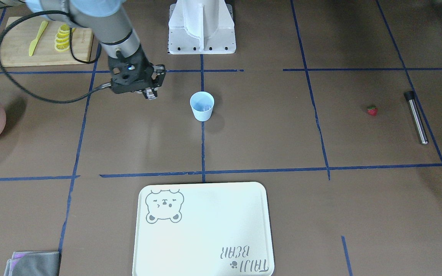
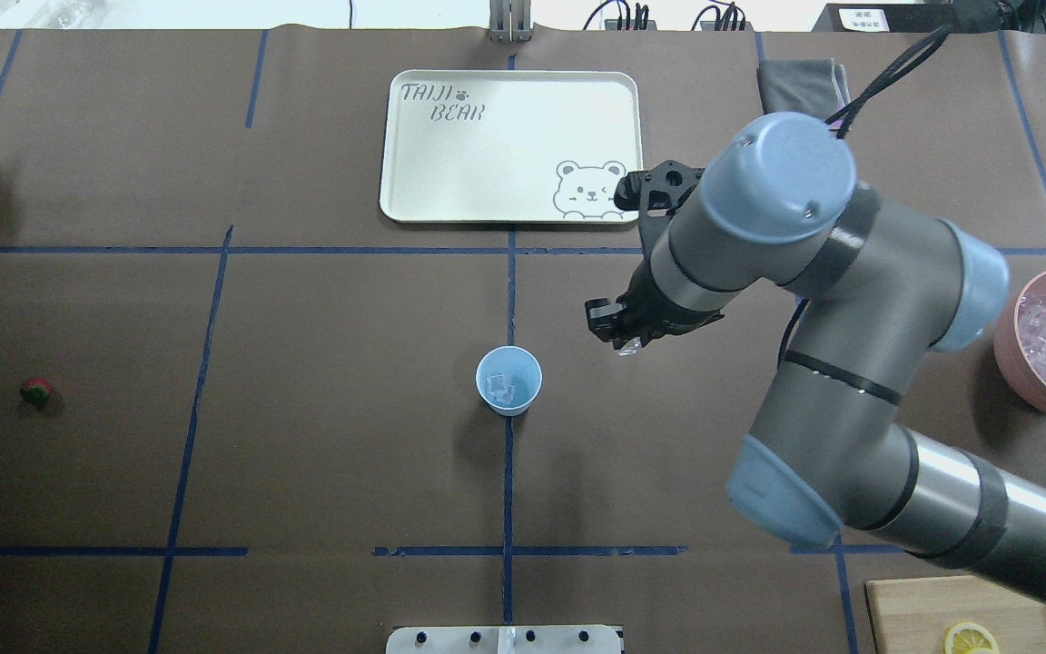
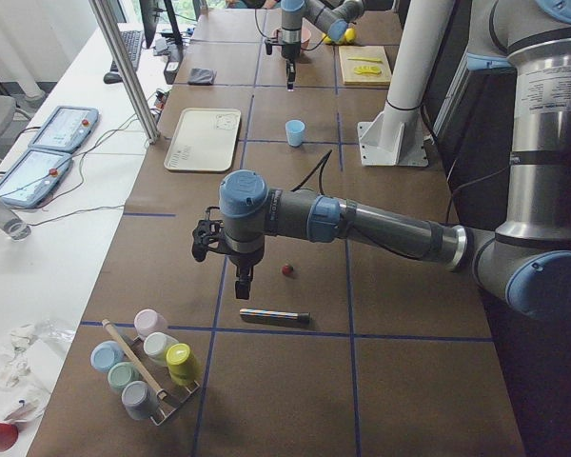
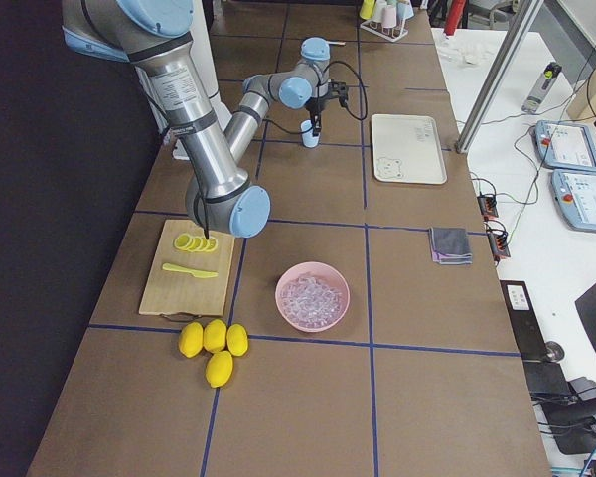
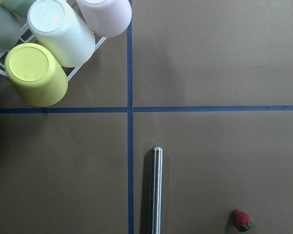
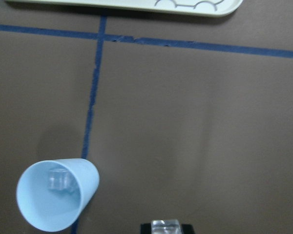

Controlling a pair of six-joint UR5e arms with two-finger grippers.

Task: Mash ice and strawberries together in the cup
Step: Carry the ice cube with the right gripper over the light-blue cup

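1. Just to the robot's right of the cup (image 2: 508,381), above the table (image 2: 305,454), the right claw (image 2: 623,343) hangs with its fingers pinching one ice cube (image 6: 166,226). Claw and cup are apart, so the cube is not yet over the mouth.
2. The cup stands upright on the middle blue tape line. Ice (image 6: 58,178) lies inside it, at least one piece and perhaps two or three; the overhead view is too coarse to count.
3. The strawberry (image 1: 372,110) lies on the bare table well off to the robot's left, near a metal rod (image 1: 416,117) and far from the cup.
4. The left claw (image 3: 243,282) hovers over that area. I cannot tell whether its fingers are spread or pressed together.
5. My judgement on handling:
   - The cube is hard, wet and slippery, so pinch it squarely on two flat faces and let it go low over the cup's mouth.
   - The cup looks light and easily tipped.
   - The strawberry is soft, so take it gently across its body, not by the leaves.
6. More ice fills the pink bowl (image 1: 0,123) at the robot's far right.
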